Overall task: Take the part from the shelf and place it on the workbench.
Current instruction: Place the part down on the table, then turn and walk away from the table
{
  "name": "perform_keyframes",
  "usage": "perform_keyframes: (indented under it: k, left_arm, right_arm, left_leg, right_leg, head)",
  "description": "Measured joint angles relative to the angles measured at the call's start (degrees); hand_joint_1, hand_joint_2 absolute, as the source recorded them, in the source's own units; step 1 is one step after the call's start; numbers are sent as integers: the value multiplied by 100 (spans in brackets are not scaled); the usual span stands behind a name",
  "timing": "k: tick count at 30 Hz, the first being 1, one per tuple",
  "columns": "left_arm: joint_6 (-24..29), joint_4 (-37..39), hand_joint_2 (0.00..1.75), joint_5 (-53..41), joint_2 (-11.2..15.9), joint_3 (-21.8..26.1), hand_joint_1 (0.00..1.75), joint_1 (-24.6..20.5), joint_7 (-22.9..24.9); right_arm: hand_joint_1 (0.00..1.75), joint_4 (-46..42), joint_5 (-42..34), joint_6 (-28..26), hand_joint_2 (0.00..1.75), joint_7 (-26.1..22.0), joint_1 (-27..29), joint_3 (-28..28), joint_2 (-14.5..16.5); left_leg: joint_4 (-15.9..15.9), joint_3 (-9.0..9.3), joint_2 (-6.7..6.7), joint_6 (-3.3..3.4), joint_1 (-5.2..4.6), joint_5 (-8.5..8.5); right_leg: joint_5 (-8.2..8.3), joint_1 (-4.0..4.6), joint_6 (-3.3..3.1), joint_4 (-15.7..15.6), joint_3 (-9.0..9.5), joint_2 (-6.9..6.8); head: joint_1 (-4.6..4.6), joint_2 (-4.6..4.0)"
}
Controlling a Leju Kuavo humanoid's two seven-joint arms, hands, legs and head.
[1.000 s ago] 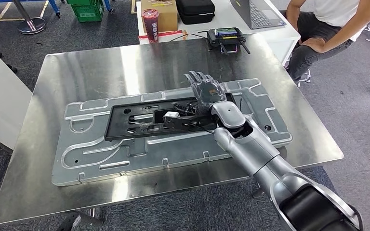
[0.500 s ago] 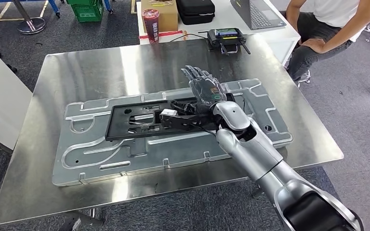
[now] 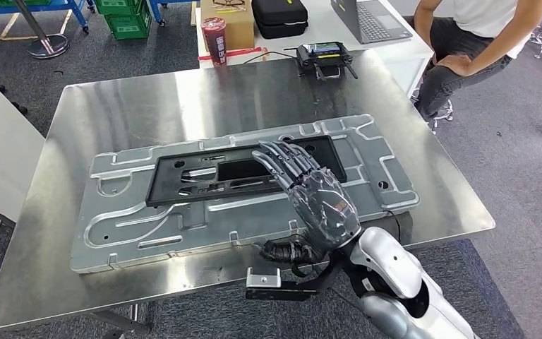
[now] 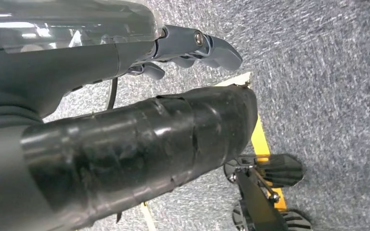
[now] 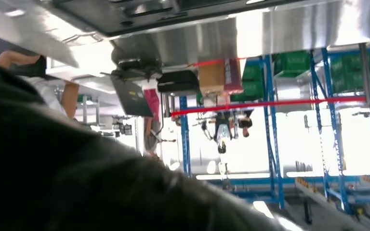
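at centre frame the black part (image 3: 243,171) lies flat in the grey tray (image 3: 113,226) on the steel surface (image 3: 183,92), placed; my right hand (image 3: 310,194) hovers above, fingers spread, holding nothing; left hand's state i cannot tell.

No legible text, brand, number or sign anywhere. Printing on the dark red cup (image 3: 213,39) at the far table too small and blurred to read. Lit screen on the black controller (image 3: 322,54) showing no readable characters. Marking on top of the cardboard box (image 3: 228,20) likewise unclear. Blurred shelving and containers in the right wrist view, with no lettering to make out.
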Motion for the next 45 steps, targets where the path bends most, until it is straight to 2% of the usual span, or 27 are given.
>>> perform_keyframes:
  k: [2, 5, 6, 7, 8, 10, 12, 15, 16, 17, 20, 21, 22, 23, 25, 27, 28, 31, 33, 35, 36, 37, 38, 40, 42, 43, 45]
  left_arm:
    - [-27, -89, 0, -63, -18, 39, 0, 47, 28]
    - [-56, -204, 0, -145, -45, 98, 0, 89, 49]
    - [-72, -240, 0, -176, -56, 119, 0, 97, 53]
    - [-95, -274, 0, -214, -67, 142, 0, 104, 59]
    - [-119, -307, 0, -250, -78, 169, 0, 109, 66]
    - [-161, -364, 0, -326, -94, 233, 0, 111, 81]
    - [-187, -413, 0, -395, -107, 283, 0, 113, 95]
    - [-205, -450, 0, -512, -136, 354, 0, 128, 102]
    - [-205, -462, 0, -563, -152, 382, 0, 132, 102]
    - [-203, -479, 0, -614, -172, 409, 0, 139, 102]
    - [-196, -526, 0, -731, -237, 481, 0, 150, 105]
    - [-195, -534, 0, -750, -257, 501, 0, 154, 107]
    - [-195, -541, 0, -763, -275, 516, 0, 160, 108]
    - [-195, -544, 0, -769, -290, 528, 0, 166, 109]
    - [-195, -547, 0, -772, -312, 542, 0, 172, 110]
    - [-195, -561, 0, -771, -332, 556, 0, 169, 109]
    - [-194, -569, 0, -772, -340, 563, 0, 168, 109]
    - [-193, -583, 0, -792, -349, 575, 0, 194, 112]
    - [-193, -594, 0, -870, -361, 592, 0, 211, 123]
    - [-193, -615, 0, -993, -385, 631, 0, 208, 144]
    - [-191, -626, 0, -1056, -400, 656, 0, 209, 152]
    - [-190, -638, 0, -1124, -418, 681, 0, 210, 162]
    - [-188, -653, 0, -1197, -436, 706, 0, 212, 168]
    - [-189, -694, 0, -1351, -476, 769, 0, 209, 175]
    - [-202, -759, 0, -1495, -520, 845, 0, 190, 178]
    - [-214, -793, 0, -1556, -545, 888, 0, 184, 182]
    - [-240, -849, 0, -1650, -595, 975, 0, 202, 200]
  right_arm:
    - [0, -213, 5, -18, 0, -3, 60, 17, -75]
    - [0, -416, 45, -46, 0, -2, 157, 39, -169]
    - [0, -457, 84, -64, 0, 2, 201, 47, -201]
    - [0, -485, 138, -88, 0, 5, 250, 55, -235]
    - [0, -501, 205, -122, 0, 7, 305, 63, -269]
    - [0, -512, 349, -212, 0, 7, 431, 78, -334]
    - [0, -508, 476, -331, 0, -5, 567, 104, -407]
    - [0, -500, 603, -515, 131, -26, 794, 140, -535]
    - [0, -497, 633, -563, 175, -26, 880, 144, -586]
    - [0, -494, 656, -598, 175, -26, 962, 147, -634]
    - [0, -468, 710, -682, 175, -27, 1190, 146, -777]
    - [0, -455, 720, -700, 175, -28, 1253, 146, -818]
    - [0, -443, 723, -713, 175, -29, 1304, 146, -853]
    - [0, -434, 726, -719, 175, -29, 1339, 146, -879]
    - [0, -427, 726, -721, 175, -29, 1370, 145, -905]
    - [0, -428, 726, -723, 175, -29, 1384, 140, -921]
    - [0, -428, 726, -726, 175, -30, 1390, 137, -932]
    - [0, -427, 731, -736, 175, -31, 1413, 132, -955]
    - [0, -425, 775, -755, 175, -32, 1451, 122, -956]
    - [0, -408, 858, -790, 175, -34, 1548, 94, -957]
    - [0, -386, 897, -807, 175, -35, 1613, 72, -959]
    - [0, -353, 924, -826, 175, -35, 1684, 46, -962]
    - [0, -309, 948, -845, 175, -35, 1757, 16, -964]
    - [0, -182, 990, -893, 175, -15, 1906, -61, -963]
    - [0, -18, 1024, -943, 175, 42, 2055, -169, -959]
    - [0, 87, 1032, -967, 175, 74, 2120, -231, -956]
    - [0, 331, 1033, -1018, 175, 123, 2232, -346, -937]
  left_leg:
    - [205, -82, 2, -58, 12, -226]
    - [1182, -400, 1, -104, 20, -925]
    - [1440, -453, 1, -112, 20, -1043]
    - [1522, -417, 1, -112, 20, -1046]
    - [1383, -269, 1, -101, 19, -939]
    - [646, 258, -1, -50, 10, -677]
    - [21, 653, -8, 5, -26, -573]
    - [-162, 670, -11, 95, -60, -485]
    - [-187, 638, -2, 135, -52, -425]
    - [-215, 592, 9, 186, -38, -354]
    - [-229, 392, 27, 279, -32, -159]
    - [-215, 309, 24, 278, -35, -102]
    - [-193, 219, 21, 272, -37, -49]
    - [-164, 128, 15, 260, -38, -3]
    - [-97, -25, -4, 224, -39, 69]
    - [-47, -113, -33, 169, -51, 133]
    - [-40, -130, -46, 137, -52, 168]
    - [-51, -186, -93, 26, -54, 240]
    - [214, -321, -85, -20, -45, -69]
    - [872, -519, -56, -55, -22, -627]
    - [1217, -592, -50, -79, -15, -806]
    - [1460, -605, -45, -102, -7, -851]
    - [1522, -529, -35, -123, 4, -764]
    - [1071, -84, 72, -155, 30, -444]
    - [304, 458, 275, -145, 9, -414]
    - [49, 599, 336, -113, -11, -472]
    - [-85, 592, 280, 7, -45, -499]
  right_leg:
    - [71, -23, -99, -51, -31, -6]
    - [178, -10, -174, -62, -150, -23]
    - [213, -1, -176, -52, -208, -26]
    - [250, 8, -173, -37, -269, -27]
    - [287, 15, -165, -22, -330, -26]
    - [363, 24, -137, 9, -436, -23]
    - [445, 29, -79, 18, -479, -26]
    - [570, 14, 37, -32, -480, -30]
    - [525, 8, 75, -15, -503, -26]
    - [374, 3, 111, 77, -543, -22]
    - [-470, -28, 198, 952, -770, -20]
    - [-629, -35, 217, 1282, -817, -20]
    - [-652, -39, 228, 1478, -796, -20]
    - [-567, -40, 230, 1488, -683, -20]
    - [-331, -36, 196, 898, -145, 9]
    - [-317, -11, 131, 136, 392, 65]
    - [-354, 6, 98, -74, 522, 84]
    - [-263, 7, -17, -190, 499, 21]
    - [-126, -29, -120, -253, 402, -58]
    - [-13, -32, -166, -264, 264, -147]
    - [33, -31, -160, -253, 190, -198]
    - [77, -30, -152, -233, 110, -256]
    - [115, -32, -137, -203, 27, -316]
    - [174, -38, -92, -111, -131, -434]
    - [210, -27, -32, -7, -240, -545]
    - [230, -20, 3, 29, -261, -604]
    - [300, -23, 90, 27, -259, -727]
  head:
    - [-3, 0]
    - [-7, 0]
    - [-7, 0]
    - [-7, 0]
    - [-8, 0]
    - [-8, 0]
    - [-4, -1]
    - [-18, -1]
    - [-21, -1]
    - [-18, -1]
    - [-17, 0]
    - [-19, 0]
    - [-18, 0]
    - [-18, 0]
    - [-19, 0]
    - [-22, -1]
    - [-21, -1]
    - [-17, 0]
    - [-31, 0]
    - [-46, -1]
    - [-49, -1]
    - [-49, -1]
    - [-49, -1]
    - [-51, 0]
    - [-49, 0]
    - [-46, -1]
    - [-42, -1]
